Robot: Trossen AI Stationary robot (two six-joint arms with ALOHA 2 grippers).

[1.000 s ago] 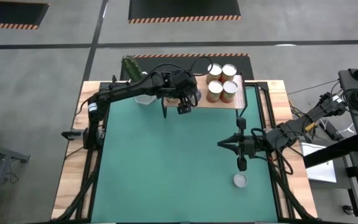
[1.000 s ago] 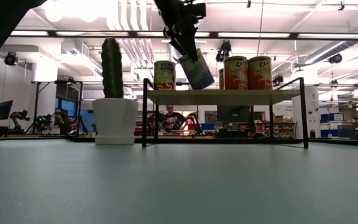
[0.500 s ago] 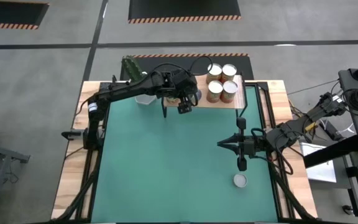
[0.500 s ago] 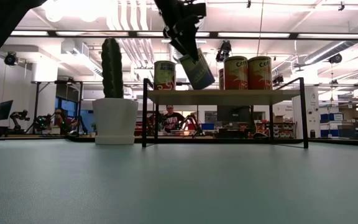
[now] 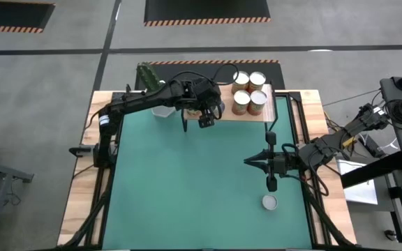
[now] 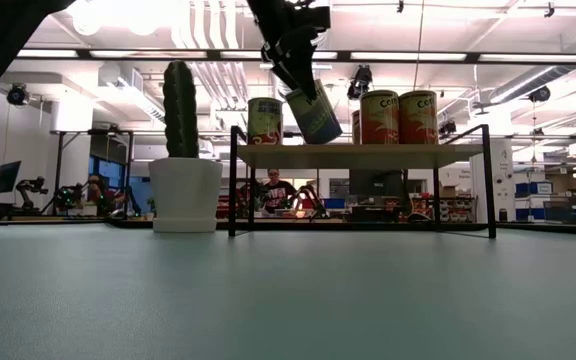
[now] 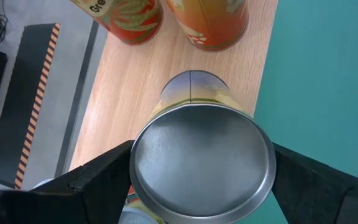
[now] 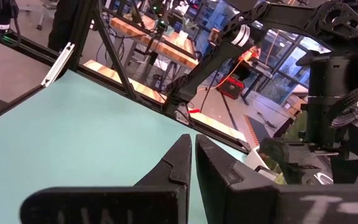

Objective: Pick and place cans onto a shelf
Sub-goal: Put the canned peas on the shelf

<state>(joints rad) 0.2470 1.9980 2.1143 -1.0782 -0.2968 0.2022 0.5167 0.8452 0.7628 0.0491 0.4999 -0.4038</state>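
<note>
The left pincer (image 6: 303, 88) held a can (image 6: 314, 112) by its round sides, one finger (image 7: 98, 180) on each side; its jaws stood wide, because the can filled the gap between them. The can hung tilted in the air, just over the left part of the shelf (image 6: 363, 155); its bottom edge was very near the board, but I could not tell if it touched.

The can looked hard and stiff, so I guessed it would not squash; its metal top (image 7: 202, 160) was smooth and shiny, and the label looked slick too, so it might slip if held loosely; I thought the best place to hold it was around the middle of its sides, though the pincer held it near its top. It looked small and not very heavy, though I could not tell if it was full.

Other cans (image 5: 248, 92) stood upright on the shelf, close together on its right part; one more (image 6: 265, 120) stood near the left end, just beside the held one; another can (image 5: 269, 202) stood alone on the green tabletop (image 5: 187, 188), well apart from the shelf.

The right pincer (image 5: 248, 162) waited over the tabletop, near that lone can; its fingers (image 8: 180, 165) were pressed together and held nothing.
</note>
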